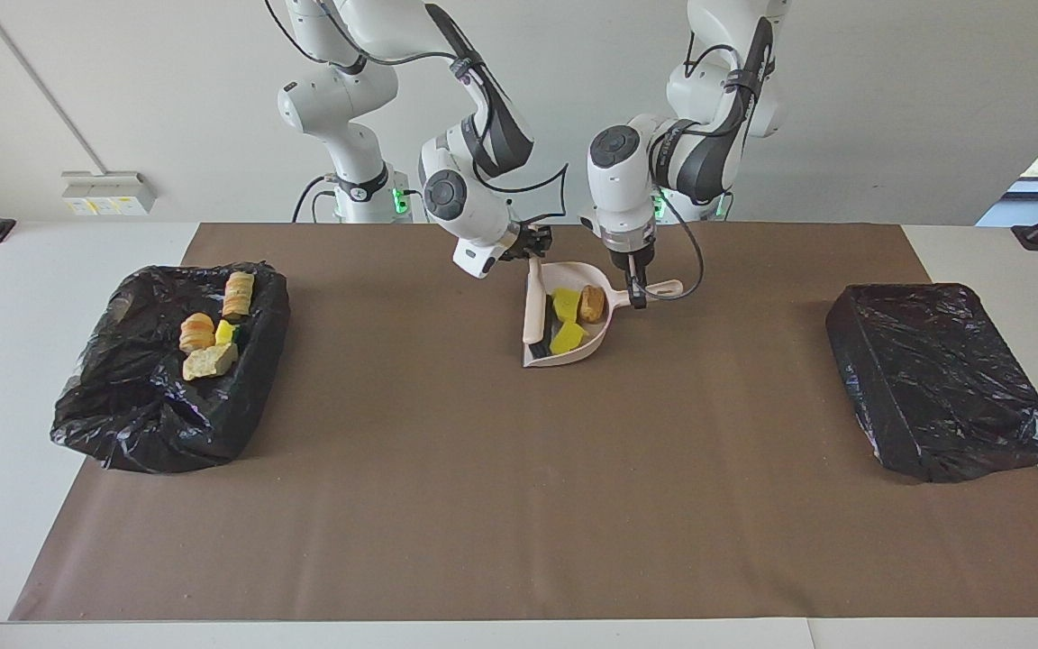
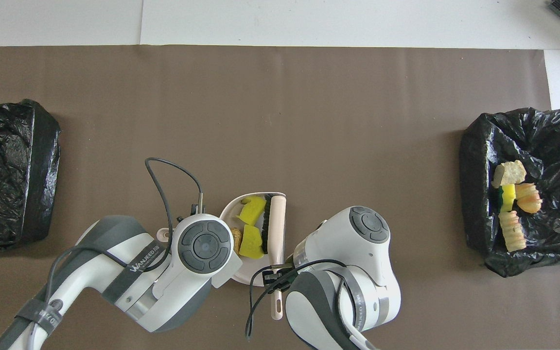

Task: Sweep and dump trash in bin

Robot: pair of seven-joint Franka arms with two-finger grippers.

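A pale pink dustpan (image 1: 584, 353) rests on the brown mat near the robots, mid-table. My left gripper (image 1: 635, 300) is shut on the dustpan's handle (image 1: 666, 288). Trash lies in the pan: two yellow chunks (image 1: 566, 303) (image 2: 251, 241) and a brown chunk (image 1: 592, 304). My right gripper (image 1: 532, 251) is shut on a pink brush (image 1: 533, 305). The brush lies along the pan's open lip, its black bristles (image 2: 266, 221) against the yellow pieces. The bin (image 1: 168, 370), a tray lined with black bag at the right arm's end of the table, holds several more chunks (image 2: 511, 204).
A second black-bagged bin (image 1: 942, 379) sits at the left arm's end of the table, with nothing showing on it. A cable (image 2: 170, 170) loops from the left wrist over the mat beside the dustpan.
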